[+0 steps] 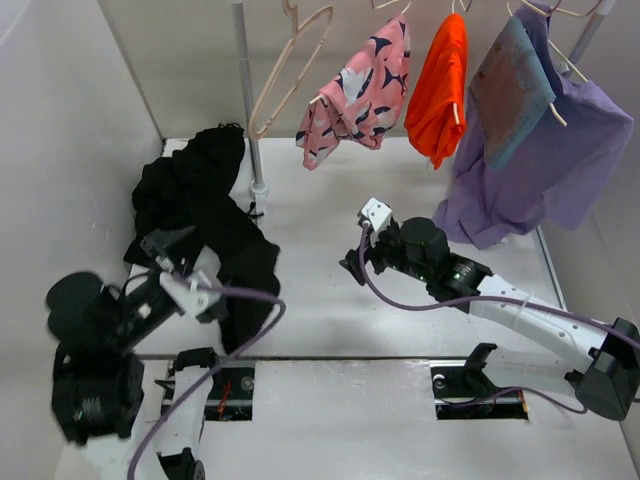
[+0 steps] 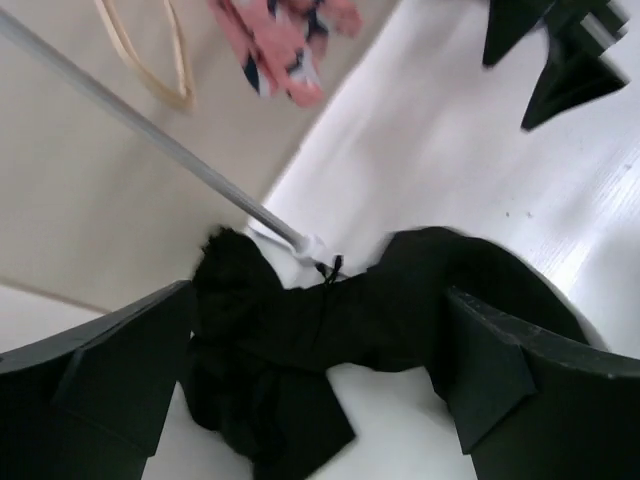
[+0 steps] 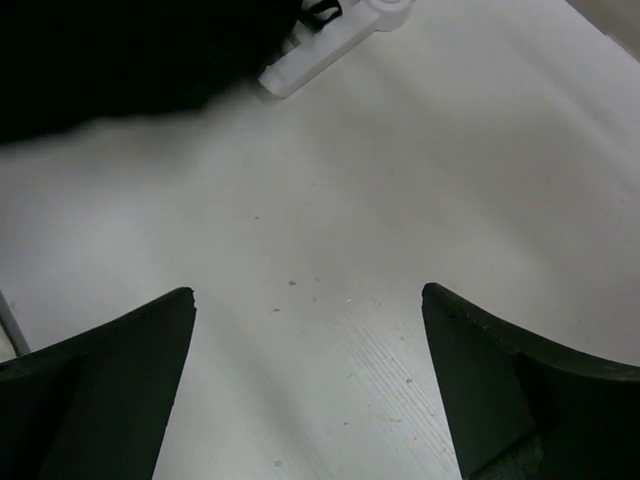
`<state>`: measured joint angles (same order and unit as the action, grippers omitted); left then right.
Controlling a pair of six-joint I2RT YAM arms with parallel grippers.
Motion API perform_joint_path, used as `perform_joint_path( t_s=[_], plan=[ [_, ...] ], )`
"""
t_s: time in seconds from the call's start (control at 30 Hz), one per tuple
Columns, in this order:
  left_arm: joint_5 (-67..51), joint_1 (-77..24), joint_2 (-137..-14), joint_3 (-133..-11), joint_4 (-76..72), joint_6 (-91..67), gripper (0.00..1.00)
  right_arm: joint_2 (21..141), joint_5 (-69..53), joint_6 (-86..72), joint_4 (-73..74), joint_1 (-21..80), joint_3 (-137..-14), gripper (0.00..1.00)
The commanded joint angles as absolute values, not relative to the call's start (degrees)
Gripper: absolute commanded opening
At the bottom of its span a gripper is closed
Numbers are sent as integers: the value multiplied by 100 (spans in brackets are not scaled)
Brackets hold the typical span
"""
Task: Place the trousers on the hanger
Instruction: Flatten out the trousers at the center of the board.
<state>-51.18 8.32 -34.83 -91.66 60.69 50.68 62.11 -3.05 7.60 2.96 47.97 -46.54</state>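
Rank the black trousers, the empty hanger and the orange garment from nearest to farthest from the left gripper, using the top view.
1. Trousers, right at the left gripper.
2. Hanger, hanging at back, left of centre.
3. Orange garment, hanging back right.

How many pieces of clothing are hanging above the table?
4: a pink patterned garment, an orange garment, a grey-teal cloth and, behind it, a purple shirt. More may be hidden.

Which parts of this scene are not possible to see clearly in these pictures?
- Hanger: hook cut off by the top edge, top view.
- Trousers: crumpled black heap, waist and legs not separable in any view; right wrist view shows only a blurred corner.
- Left gripper: black fingertips merge with the cloth, top view; contact unclear.
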Motion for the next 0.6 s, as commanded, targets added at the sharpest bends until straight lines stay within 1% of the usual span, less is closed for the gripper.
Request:
perform_joint_path(
  t_s=[0.0,0.03,0.07,0.1,0.13,0.2,0.23,0.33,0.37,0.4,0.5,0.53,0.57],
  plan=[
    [-4398,809,-3656,-7707,4951,4223,100,6267,149,545,44,4816,-5106,100],
    [-3498,809,-3656,-7351,4304,3323,100,6267,210,545,44,4816,-5106,100],
    [-3115,809,-3830,-7043,3741,3061,100,6267,385,493,44,4816,-5167,100],
    [-2798,809,-4032,-6622,3239,2893,100,6267,439,492,44,4816,-5168,100],
    [-2569,809,-4626,-6531,2469,2770,100,6336,439,492,44,4816,-5220,100],
    [-2137,809,-5410,-6530,1927,2182,100,6415,562,492,44,4816,-5282,100],
    [-1997,809,-6241,-6791,1551,1945,100,6468,562,492,131,4816,-5387,100],
    [-1470,722,-7362,-7336,1162,1416,100,6539,633,492,360,4869,-5502,100],
    [-1207,590,-7966,-7426,812,1345,100,6539,633,492,413,4869,-5502,100],
    [-691,528,-8233,-7496,626,1345,100,6539,694,492,413,4869,-5502,100],
    [155,335,-9287,-7760,-78,1459,100,6487,694,492,518,4869,-5502,100],
    [645,334,-9551,-7874,-210,1546,100,6486,825,431,632,4869,-5502,100],
    [850,334,-9823,-8153,-307,1547,100,6486,878,431,694,4869,-5572,100]
  ],
)
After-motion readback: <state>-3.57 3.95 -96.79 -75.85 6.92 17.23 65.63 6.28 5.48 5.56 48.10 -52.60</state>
